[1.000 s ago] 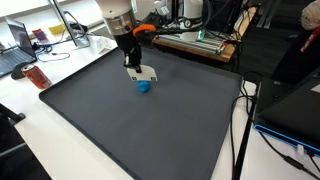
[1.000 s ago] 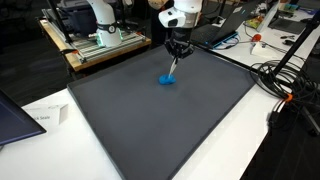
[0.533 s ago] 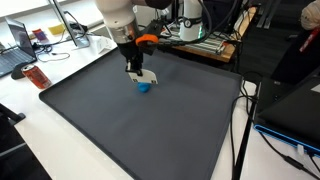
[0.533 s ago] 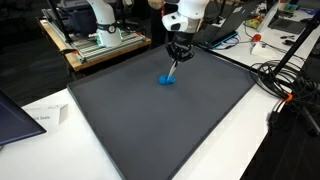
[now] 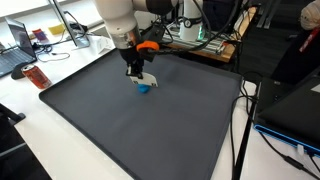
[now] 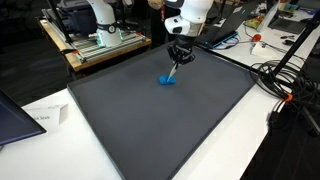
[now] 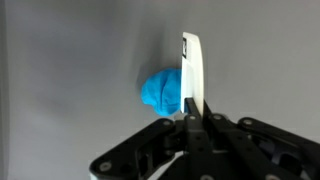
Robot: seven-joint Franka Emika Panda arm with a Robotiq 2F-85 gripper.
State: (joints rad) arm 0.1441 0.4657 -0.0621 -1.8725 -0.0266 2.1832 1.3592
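Observation:
My gripper is shut on a thin white flat strip that sticks out past the fingertips. In the wrist view a small crumpled blue lump lies on the dark grey mat, right against the strip's left edge. In both exterior views the gripper hangs over the far part of the mat. The white strip slants down to the blue lump. I cannot tell whether the strip touches the lump.
The large dark mat covers most of the table. Behind it stand the base of my white robot arm and a wooden bench with equipment. Cables, papers and a laptop lie around the edges.
The gripper has come down a little, shifting the white strip slightly closer to the blue lump. The lump has stayed in place.

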